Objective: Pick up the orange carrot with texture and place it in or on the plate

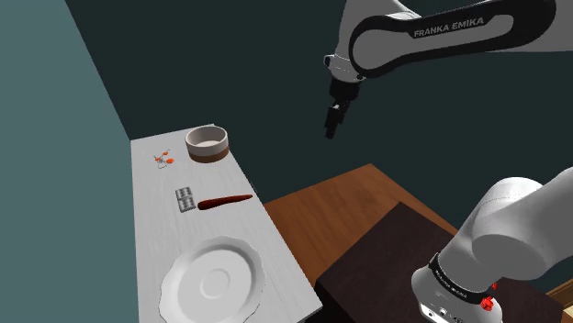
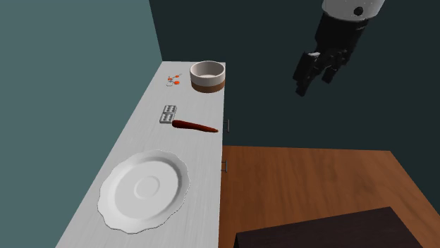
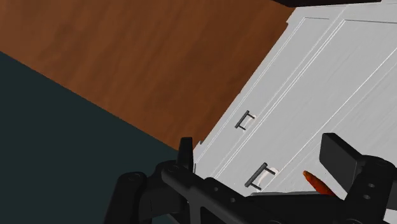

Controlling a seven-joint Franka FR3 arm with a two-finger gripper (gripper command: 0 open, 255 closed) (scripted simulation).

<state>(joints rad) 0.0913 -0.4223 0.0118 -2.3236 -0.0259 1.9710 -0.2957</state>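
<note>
Orange-red, the carrot [image 1: 225, 201] is seen in the shoulder view lying on the white counter [image 1: 151, 234] near its edge, between a bowl [image 1: 207, 142] and the plate [image 1: 213, 280]; the gripper [image 1: 332, 124] hangs high and well apart, off the counter over the wood floor [image 1: 349, 197]. In the second exterior view, the carrot [image 2: 195, 126] is set just beside a small grey object [image 2: 168, 113], and open air surrounds the gripper [image 2: 310, 79]. In the wrist view, the fingers [image 3: 340, 159] are parted with nothing held, and the carrot's tip [image 3: 316, 182] is glimpsed by 1 of them
</note>
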